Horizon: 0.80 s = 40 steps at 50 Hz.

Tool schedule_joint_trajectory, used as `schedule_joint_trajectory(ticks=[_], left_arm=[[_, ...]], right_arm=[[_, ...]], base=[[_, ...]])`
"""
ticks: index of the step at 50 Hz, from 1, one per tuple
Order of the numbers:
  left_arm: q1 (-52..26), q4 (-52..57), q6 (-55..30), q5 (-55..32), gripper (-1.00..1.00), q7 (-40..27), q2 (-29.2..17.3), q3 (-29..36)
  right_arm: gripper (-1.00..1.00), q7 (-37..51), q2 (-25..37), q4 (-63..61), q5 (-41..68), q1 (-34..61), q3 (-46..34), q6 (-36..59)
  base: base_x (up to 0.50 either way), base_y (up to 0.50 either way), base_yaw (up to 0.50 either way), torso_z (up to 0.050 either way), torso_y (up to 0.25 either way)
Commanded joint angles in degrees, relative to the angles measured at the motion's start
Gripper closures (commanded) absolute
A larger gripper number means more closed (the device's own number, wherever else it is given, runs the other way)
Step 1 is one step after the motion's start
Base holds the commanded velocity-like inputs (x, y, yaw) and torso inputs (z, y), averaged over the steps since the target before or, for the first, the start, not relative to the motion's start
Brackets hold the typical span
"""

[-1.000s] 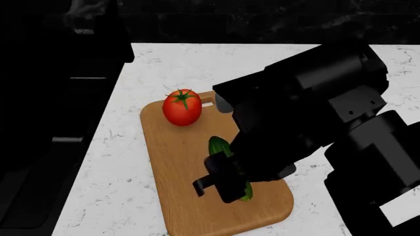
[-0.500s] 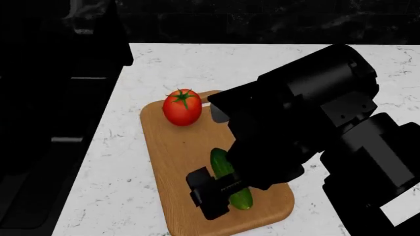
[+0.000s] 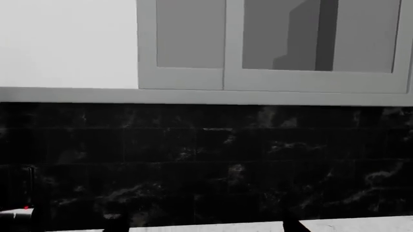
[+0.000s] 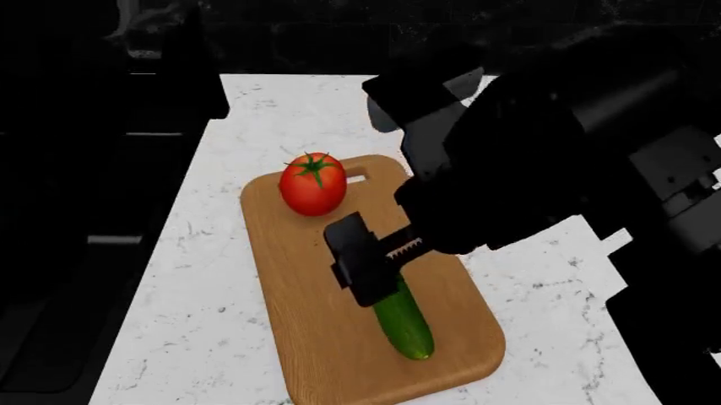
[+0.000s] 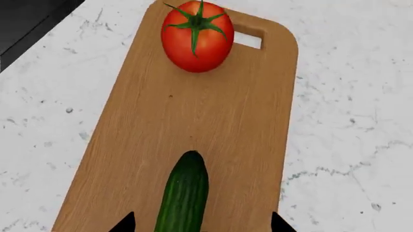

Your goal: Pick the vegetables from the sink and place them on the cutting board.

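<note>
The red tomato with its green stem sits on the far end of the wooden cutting board, beside the slot handle. The dark green cucumber lies flat on the board's near half. My right gripper hovers open just above the cucumber's far end. In the right wrist view its fingertips stand wide apart on either side of the cucumber, not touching it, with the tomato beyond. My left gripper is open and empty, facing the wall.
The board lies on white marbled counter. The black sink basin drops off at the left. A dark marbled backsplash and grey cabinet doors are behind. My right arm covers the counter's right side.
My right gripper has let go of the cucumber and risen away towards the tomato. The cucumber now lies flat on the board. The tomato has not moved.
</note>
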Motion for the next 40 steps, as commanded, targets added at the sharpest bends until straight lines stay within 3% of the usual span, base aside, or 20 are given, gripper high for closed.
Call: schedule_joint_trajectory(ticks=[1,6,13,22,28,35,37,38,40], left_arm=[[3.64,2.83,2.25,0.94,-1.0,-1.49,-1.7,0.15],[7.28,8.23,6.82,5.66,-1.0,-6.89,-4.09,-0.17],[15.45,13.35,18.77,12.71,-1.0,-6.79,-6.18,-1.48],[21.77,19.72,25.72,24.87,-1.0,-13.23,-7.75,-1.35],[23.07,20.95,27.21,27.91,-1.0,-14.33,-8.34,-1.66],[23.78,21.63,28.05,27.29,-1.0,-16.26,-8.0,-2.8],[23.66,24.12,27.73,28.08,-1.0,-17.24,-8.82,-2.92],[24.01,31.75,27.54,32.78,-1.0,-20.7,-11.64,-3.68],[24.17,33.01,27.22,33.72,-1.0,-21.51,-11.99,-3.77]], right_arm=[[-1.0,9.9,6.59,-13.58,-0.37,-6.06,7.0,-12.52],[-1.0,13.81,10.81,-21.7,-3.22,-14.39,9.75,-23.02],[-1.0,17.01,16.68,-36.0,-7.75,-28.18,15.11,-41.31],[-1.0,16.46,20.8,-42.56,-15.79,-48.71,21.24,-67.29],[-1.0,20.55,25.62,-52.24,-17.28,-54.68,22.74,-71.04],[-1.0,25.42,24.95,-53.37,-19.04,-54.27,23.1,-70.06],[-1.0,28.63,25.34,-56.08,-20.16,-53.99,23.31,-69.17],[-1.0,34.05,28.39,-62.79,-22.33,-57.56,26.22,-72.53],[-1.0,35.01,29.2,-64.25,-22.78,-58.33,26.63,-72.93]], base=[[0.0,0.0,0.0,0.0,0.0],[0.0,0.0,0.0,0.0,0.0],[0.0,0.0,0.0,0.0,0.0],[0.0,0.0,0.0,0.0,0.0],[0.0,0.0,0.0,0.0,0.0],[0.0,0.0,0.0,0.0,0.0],[0.0,0.0,0.0,0.0,0.0],[0.0,0.0,0.0,0.0,0.0],[0.0,0.0,0.0,0.0,0.0]])
